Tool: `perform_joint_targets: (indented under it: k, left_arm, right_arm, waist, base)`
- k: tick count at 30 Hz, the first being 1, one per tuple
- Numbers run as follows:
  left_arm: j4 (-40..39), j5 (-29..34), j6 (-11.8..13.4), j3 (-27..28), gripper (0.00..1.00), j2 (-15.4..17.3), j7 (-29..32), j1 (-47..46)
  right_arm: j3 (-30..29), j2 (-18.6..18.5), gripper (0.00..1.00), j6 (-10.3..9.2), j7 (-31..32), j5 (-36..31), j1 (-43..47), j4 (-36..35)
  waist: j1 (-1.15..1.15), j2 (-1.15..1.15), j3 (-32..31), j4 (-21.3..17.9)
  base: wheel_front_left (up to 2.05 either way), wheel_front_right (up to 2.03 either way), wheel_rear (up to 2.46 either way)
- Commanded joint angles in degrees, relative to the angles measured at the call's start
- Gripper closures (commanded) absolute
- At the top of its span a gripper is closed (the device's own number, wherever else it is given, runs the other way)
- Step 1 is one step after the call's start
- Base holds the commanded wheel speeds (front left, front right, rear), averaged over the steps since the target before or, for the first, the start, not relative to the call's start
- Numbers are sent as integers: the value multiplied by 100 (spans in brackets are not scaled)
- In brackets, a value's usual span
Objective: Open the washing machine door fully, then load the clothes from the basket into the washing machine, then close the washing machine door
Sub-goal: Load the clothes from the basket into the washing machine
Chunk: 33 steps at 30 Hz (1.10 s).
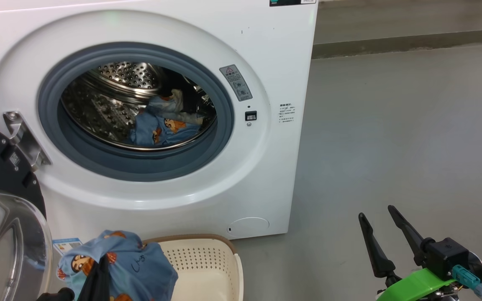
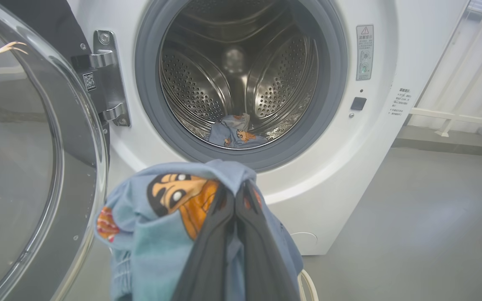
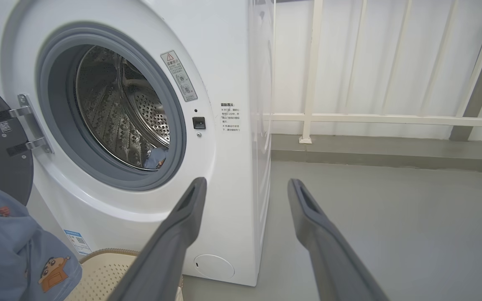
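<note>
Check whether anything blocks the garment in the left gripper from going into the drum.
Nothing visible does: the door stands swung aside left of the held garment, the drum mouth is open, and another garment only lies low inside.

Head view: from above, angled down at the washing machine (image 1: 274, 62) and basket (image 1: 207, 263). Wrist views: low and near, facing the same open drum (image 2: 232, 75), left head-on, right obliquely.

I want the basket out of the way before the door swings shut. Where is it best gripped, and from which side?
Probably take the basket by its right-hand rim, coming from above, one finger inside the wall and one outside. The wall is thin and upright, and that end is bare; the clothes hang above its left end.
</note>
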Motion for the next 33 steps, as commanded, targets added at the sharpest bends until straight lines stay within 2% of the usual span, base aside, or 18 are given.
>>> perform_joint_targets:
  k: [1, 20, 28, 33]
  left_arm:
    - [-189, -26, 41, 181, 100, 118, -50, -322]
    - [-32, -145, 28, 171, 100, 143, -82, -804]
    - [364, -231, -28, 158, 100, 92, -107, -1409]
    - [708, -320, -74, 260, 100, 126, -129, -2116]
  right_arm:
    - [116, -32, 0, 9, -27, 33, -77, -140]
    - [187, 92, 0, 9, -27, 10, -84, -211]
    - [213, 229, 0, 9, -27, -4, -141, -264]
    - [238, 344, 0, 9, -27, -45, -253, -374]
  waist:
    - [0, 0, 0, -7]
    - [0, 0, 231, -187]
    - [0, 0, 478, -489]
    - [0, 0, 852, -855]
  base:
    - [0, 0, 0]
    - [0, 0, 0]
    - [0, 0, 0]
    - [0, 0, 0]
